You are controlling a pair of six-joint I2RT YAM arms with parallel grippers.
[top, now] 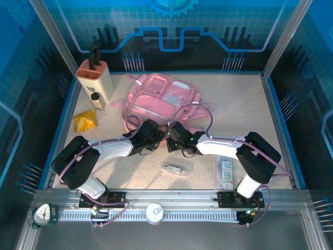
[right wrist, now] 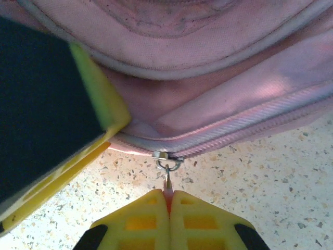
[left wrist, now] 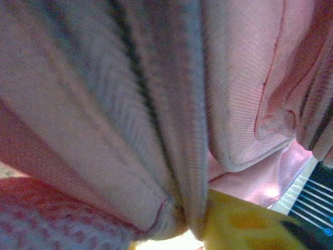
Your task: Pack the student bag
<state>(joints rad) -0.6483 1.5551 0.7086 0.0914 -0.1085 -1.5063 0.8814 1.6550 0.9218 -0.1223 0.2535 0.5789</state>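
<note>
Zipper work is the step in hand here, I reckon, not the actual packing yet. The student bag (top: 162, 96) lies flat toward 12 o'clock on the bench (top: 244, 112), and both tools are at its 6 o'clock edge. In the right wrist view, the right tool (right wrist: 169, 195) is fully closed on the little pull tab (right wrist: 167, 183) hanging off the zipper slider (right wrist: 160, 155), with the yellow fingers meeting and no gap.

The left tool (top: 152, 134) is buried in pink fabric. One yellow finger (left wrist: 244, 224) pokes out under a bunched fold, and honestly I can't tell if it's pinching or just pressing.

To do this well, I'd pull the tab along the line of the zip, low and parallel to the bench, not up or away. The tab is tiny, so an off-axis tug could slip it out or drag the whole soft bag. The left tool needs to pin the fabric near the slider so the teeth stay taut.

The loose bits are well clear: a yellow packet (top: 85, 121) at 9 o'clock, a beige holder (top: 94, 82) at 10, and a small grey item (top: 174, 169) at 6.
</note>
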